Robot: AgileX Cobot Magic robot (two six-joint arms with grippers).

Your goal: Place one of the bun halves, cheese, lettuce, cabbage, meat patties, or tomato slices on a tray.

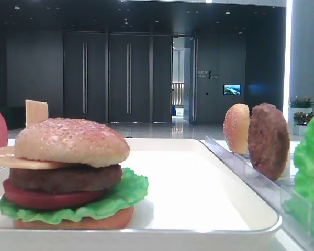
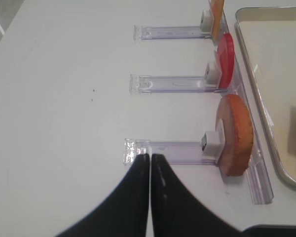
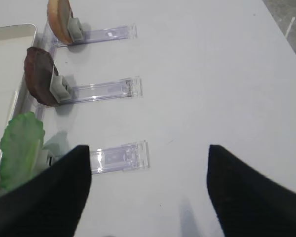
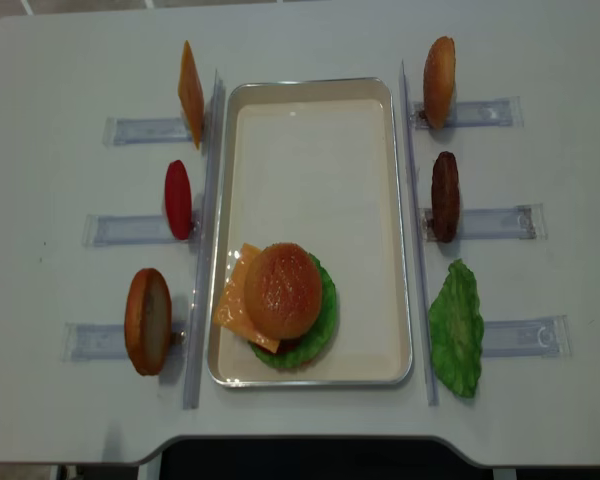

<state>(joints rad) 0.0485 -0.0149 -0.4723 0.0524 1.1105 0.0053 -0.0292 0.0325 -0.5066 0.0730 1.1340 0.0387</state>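
Note:
On the white tray point(image 4: 310, 84) stands a stacked burger: speckled domed bun half point(image 4: 282, 290) on cheese point(image 4: 232, 300), a meat patty point(image 1: 65, 178), a tomato slice point(image 1: 47, 198) and lettuce point(image 4: 325, 310). My right gripper point(image 3: 148, 148) hangs open over bare table beside the racked lettuce leaf point(image 3: 20, 148), with nothing between its fingers. Farther along that rack stand a meat patty point(image 3: 39, 76) and a paler bun point(image 3: 59, 19). My left gripper point(image 2: 149, 156) is shut and empty, its tips over the end of a clear rack arm point(image 2: 138, 150) that holds the flat orange bun point(image 2: 234, 133).
Clear slotted racks point(image 4: 205, 230) run along both long sides of the tray. The left rack also carries a tomato slice point(image 2: 226, 59) and a cheese slice point(image 4: 190, 95). The tray's far half point(image 4: 310, 170) is bare. Neither arm shows in the overhead view.

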